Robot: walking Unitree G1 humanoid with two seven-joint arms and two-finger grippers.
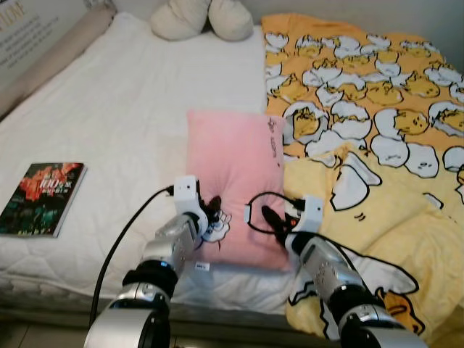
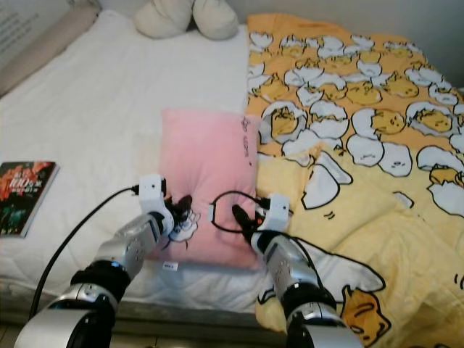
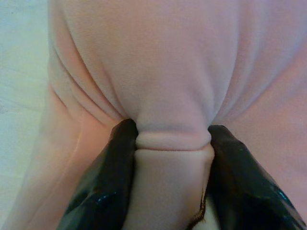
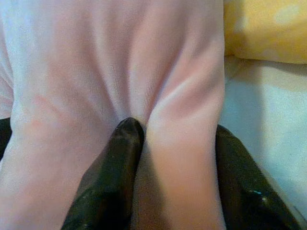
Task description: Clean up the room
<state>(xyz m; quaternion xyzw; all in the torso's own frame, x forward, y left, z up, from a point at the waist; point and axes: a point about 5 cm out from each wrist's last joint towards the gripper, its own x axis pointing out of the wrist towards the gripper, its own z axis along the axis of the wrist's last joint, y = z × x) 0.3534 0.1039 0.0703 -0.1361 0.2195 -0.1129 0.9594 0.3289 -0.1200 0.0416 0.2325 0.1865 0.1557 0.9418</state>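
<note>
A pink pillow [image 1: 230, 170] lies lengthwise in the middle of the white bed [image 1: 123, 109], its near end towards me. My left gripper [image 1: 210, 214] is shut on the pillow's near left corner, and a fold of pink cloth [image 3: 172, 139] is pinched between its black fingers [image 3: 108, 182]. My right gripper [image 1: 272, 221] is shut on the near right edge of the pillow [image 4: 182, 139], with pink cloth bunched between its fingers [image 4: 115, 172].
A yellow and orange blanket [image 1: 362, 109] with egg pictures covers the bed's right half, touching the pillow. A dark book [image 1: 42, 197] lies near the bed's left front edge. A cream plush toy [image 1: 203, 18] sits at the head.
</note>
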